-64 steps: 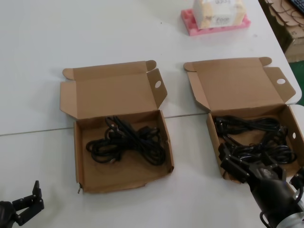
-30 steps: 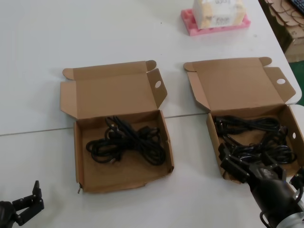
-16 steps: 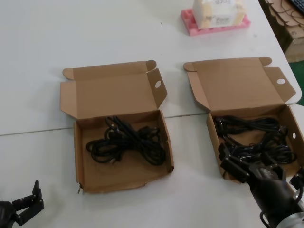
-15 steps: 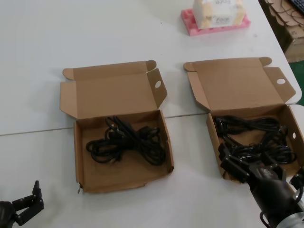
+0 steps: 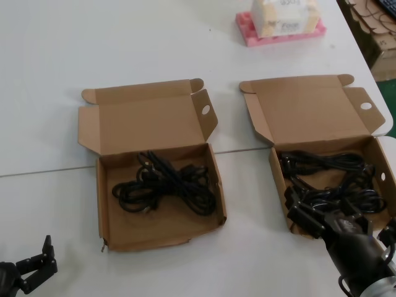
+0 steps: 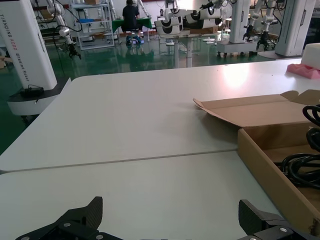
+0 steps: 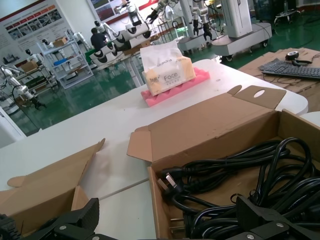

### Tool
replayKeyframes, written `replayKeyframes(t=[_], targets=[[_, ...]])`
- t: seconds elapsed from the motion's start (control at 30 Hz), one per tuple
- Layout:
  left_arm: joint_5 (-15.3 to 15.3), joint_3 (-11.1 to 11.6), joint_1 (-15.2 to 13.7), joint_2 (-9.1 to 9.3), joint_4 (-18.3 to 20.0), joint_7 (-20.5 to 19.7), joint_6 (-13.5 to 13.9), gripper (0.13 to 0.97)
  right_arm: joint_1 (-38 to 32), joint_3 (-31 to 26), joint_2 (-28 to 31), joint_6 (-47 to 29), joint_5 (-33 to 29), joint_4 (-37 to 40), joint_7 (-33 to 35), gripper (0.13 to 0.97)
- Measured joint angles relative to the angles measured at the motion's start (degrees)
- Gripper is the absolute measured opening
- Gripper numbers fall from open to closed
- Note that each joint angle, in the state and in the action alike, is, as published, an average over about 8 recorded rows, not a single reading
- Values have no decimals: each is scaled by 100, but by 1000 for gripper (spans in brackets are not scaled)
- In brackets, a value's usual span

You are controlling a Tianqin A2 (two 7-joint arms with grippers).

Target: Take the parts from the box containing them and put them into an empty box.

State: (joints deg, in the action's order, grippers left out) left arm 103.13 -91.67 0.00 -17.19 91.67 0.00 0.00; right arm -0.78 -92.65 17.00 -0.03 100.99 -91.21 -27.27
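Note:
Two open brown boxes lie side by side. The left box, with a wavy front edge, holds one looped black cable bunch. The right box, with a straight front wall, holds several black cables with plugs. My right gripper is open and empty, low over that box's front left corner. In the right wrist view it straddles the box's side wall, one finger over the cables. My left gripper is open and empty at the table's near left, also in the left wrist view.
A tissue box on pink foam stands at the back right. Stacked cardboard lies beyond the table's right edge. The left box's side wall is to one side of my left gripper. A seam crosses the white table.

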Motion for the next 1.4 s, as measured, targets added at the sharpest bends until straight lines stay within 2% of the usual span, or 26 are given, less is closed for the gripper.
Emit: replayKeyframes(t=[1.4], targets=[[0,0,0,0,0,0,0,966,0,0,0,0,0,0,0,966]])
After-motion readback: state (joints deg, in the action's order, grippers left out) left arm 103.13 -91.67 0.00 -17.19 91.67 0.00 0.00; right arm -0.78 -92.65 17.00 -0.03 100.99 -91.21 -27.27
